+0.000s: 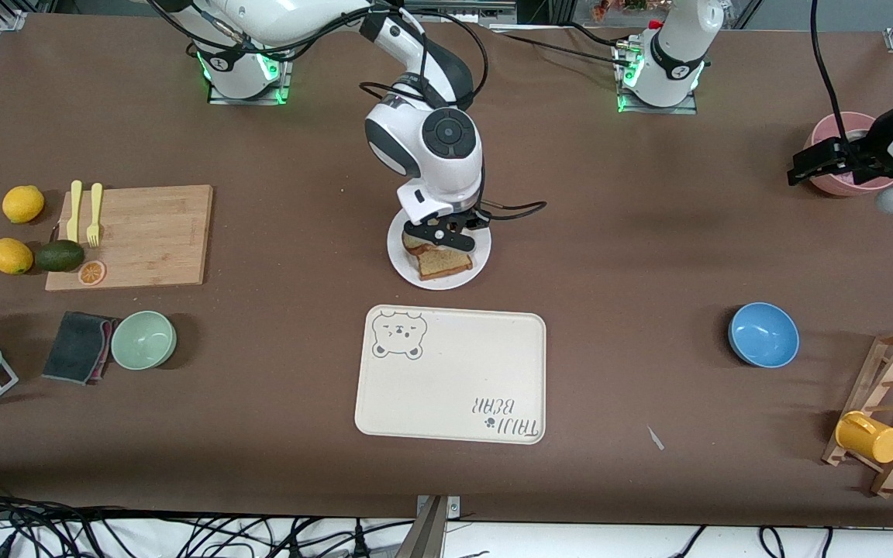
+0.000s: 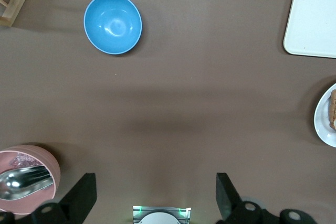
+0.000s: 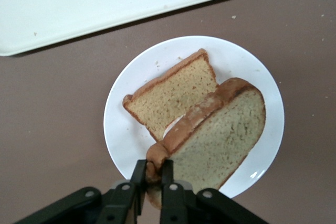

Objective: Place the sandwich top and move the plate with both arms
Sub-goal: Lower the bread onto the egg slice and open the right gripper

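Note:
The white plate lies mid-table, farther from the front camera than the tray; it also shows in the right wrist view and at the edge of the left wrist view. My right gripper is over the plate, shut on the crust of the sandwich top, which is held tilted. A second bread slice lies flat on the plate, partly under it; a bit of white shows between them. My left gripper waits open and empty beside the pink bowl.
The cream bear tray lies nearer the front camera than the plate. A blue bowl and a pink bowl with a spoon sit toward the left arm's end. A cutting board and green bowl sit toward the right arm's end.

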